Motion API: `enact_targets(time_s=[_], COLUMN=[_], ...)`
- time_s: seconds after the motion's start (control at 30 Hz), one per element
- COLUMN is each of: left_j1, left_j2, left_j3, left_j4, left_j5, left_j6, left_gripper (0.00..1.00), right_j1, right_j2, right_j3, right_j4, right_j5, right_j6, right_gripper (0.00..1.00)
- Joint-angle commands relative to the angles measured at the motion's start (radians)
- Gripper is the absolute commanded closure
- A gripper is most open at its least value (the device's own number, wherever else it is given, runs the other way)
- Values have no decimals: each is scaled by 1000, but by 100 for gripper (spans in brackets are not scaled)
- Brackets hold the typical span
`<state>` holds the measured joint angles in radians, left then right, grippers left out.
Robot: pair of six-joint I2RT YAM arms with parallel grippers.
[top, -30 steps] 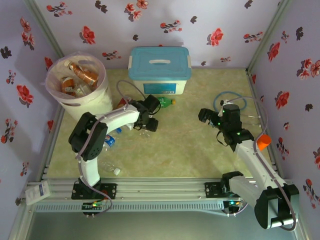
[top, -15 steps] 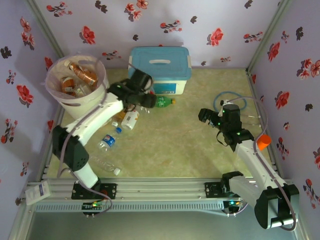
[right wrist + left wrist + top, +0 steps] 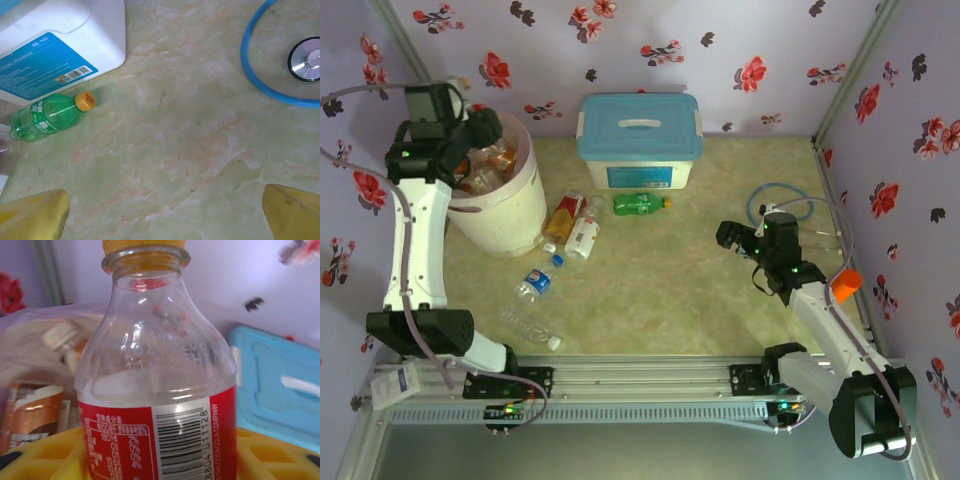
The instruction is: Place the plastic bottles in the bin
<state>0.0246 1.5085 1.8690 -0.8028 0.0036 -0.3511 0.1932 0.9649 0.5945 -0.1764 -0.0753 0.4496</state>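
A clear, red-labelled bottle (image 3: 157, 390) is clamped in the left gripper (image 3: 470, 130) above the bin (image 3: 515, 215), presumably so that it drops in once let go. Well apart from the bin, the right gripper (image 3: 732, 236) is held spread and empty. Several bottles (image 3: 582, 238) are seen lying just beside the bin.

The clear bottle (image 3: 157, 365) wears a red label (image 3: 117, 445) reading "COLA COMPANY" beside a barcode (image 3: 180, 440) numbered "8804 011128". Its nutrition table shows "180", "0%", "2%", "4%". The white box's blue sticker (image 3: 40, 65) is illegible.

Lab test booth: floral walls (image 3: 720, 40), aluminium rail (image 3: 650, 380).
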Motion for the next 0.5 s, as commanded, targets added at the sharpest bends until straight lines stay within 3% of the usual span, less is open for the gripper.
enact_targets(time_s=[0.0, 0.23, 0.47], left_j1=[44, 49, 40], left_j2=[56, 111, 190], left_j3=[2, -67, -63], left_j4=[28, 162, 176], left_j5=[62, 62, -1], left_j6=[-159, -378, -455], left_gripper=[96, 98, 98], right_j1=[-6, -7, -6], right_j2=[1, -16, -19], right_j3=[-15, -19, -18], right_j4=[39, 25, 14], right_j5=[3, 8, 20], right_j6=[0, 4, -4], right_gripper=[1, 1, 1])
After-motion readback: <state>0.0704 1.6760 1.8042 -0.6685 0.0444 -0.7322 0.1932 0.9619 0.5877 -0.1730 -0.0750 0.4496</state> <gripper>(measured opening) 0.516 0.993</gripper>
